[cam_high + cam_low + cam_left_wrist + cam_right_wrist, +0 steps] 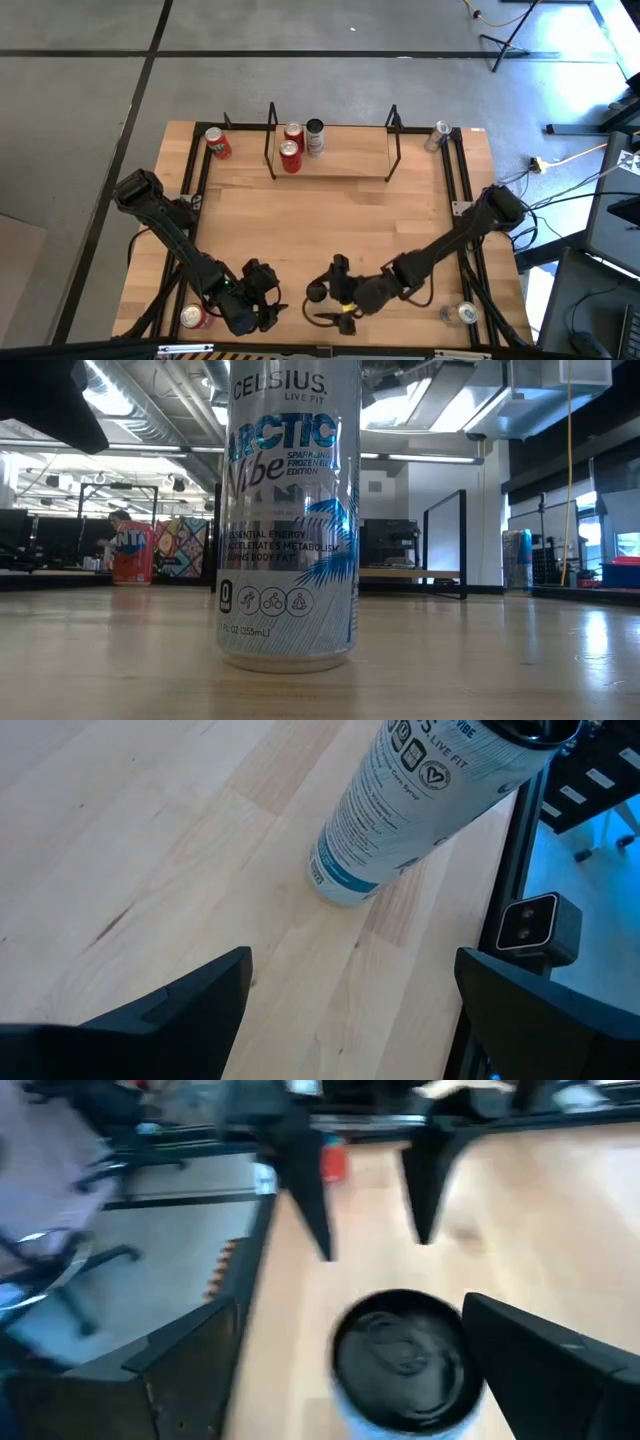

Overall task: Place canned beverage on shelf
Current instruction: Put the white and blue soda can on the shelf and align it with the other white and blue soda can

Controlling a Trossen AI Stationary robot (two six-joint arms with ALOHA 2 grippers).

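Observation:
A tall white-and-blue beverage can [290,510] with a black top [400,1352] stands upright on the table near the middle of its front edge [317,292]. My right gripper [328,293] is open. Its fingers stand on either side of the can's top [400,1380] and I see no touch. My left gripper [265,303] is open and empty just left of the can, which shows ahead of it in the left wrist view [400,820]. The shelf [350,160], a low light-wood board with black wire ends, stands at the far middle.
Two red cans [291,155] and a white-and-silver can [315,135] with a black top stand on the shelf's left part. Loose cans lie at the far left [218,142], far right [437,135], near left [195,317] and near right [462,313]. Black rails [455,190] run along both table sides.

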